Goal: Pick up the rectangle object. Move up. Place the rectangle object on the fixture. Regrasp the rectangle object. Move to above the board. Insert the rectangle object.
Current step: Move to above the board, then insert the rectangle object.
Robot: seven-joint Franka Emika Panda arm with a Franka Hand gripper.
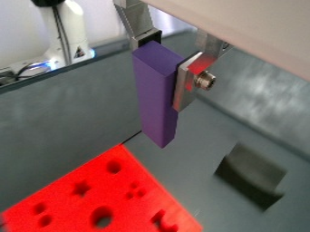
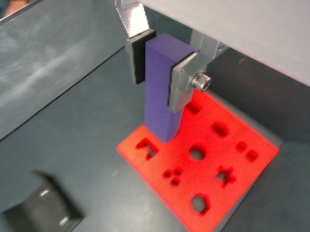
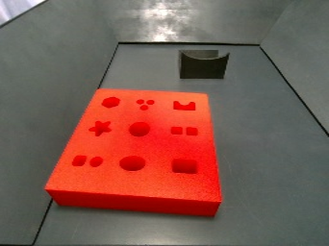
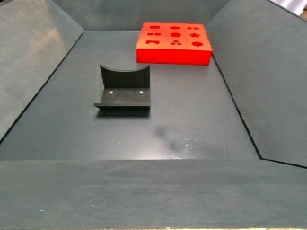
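1. Wrist views both show the gripper (image 1: 164, 56) up in the air with its fingers (image 1: 190, 80) closed on the rectangle object (image 1: 155, 95), which hangs upright, long axis down, gripped near its upper end. Neither side view shows the gripper or the block, so it is probably well above the table.

2. Below the block's lower end in a wrist view lies the board (image 2: 204, 161), red and flat, with its grid of recesses. The block appears to hang over the board's near edge rather than over any recess, though one angle cannot settle this.

3. My judgement: the step in hand is moving to above the board. To do it well, keep the block vertical and the grip firm, travel level, and stop only when the block's lower face is centred over the matching rectangular recess, with its sides parallel to the recess walls. Which recess matches I cannot tell for sure from these views.

4. Height gives free room: nothing stands between the block and the board.

5. Farther off, the fixture (image 4: 124, 90) stands empty on the dark table (image 4: 180, 135), well apart from the board (image 4: 175, 43), so it is no obstacle.

6. Sloping grey walls (image 3: 290, 72) enclose the table on each side; the board (image 3: 139, 144) sits near one wall, so sideways corrections there should be small.
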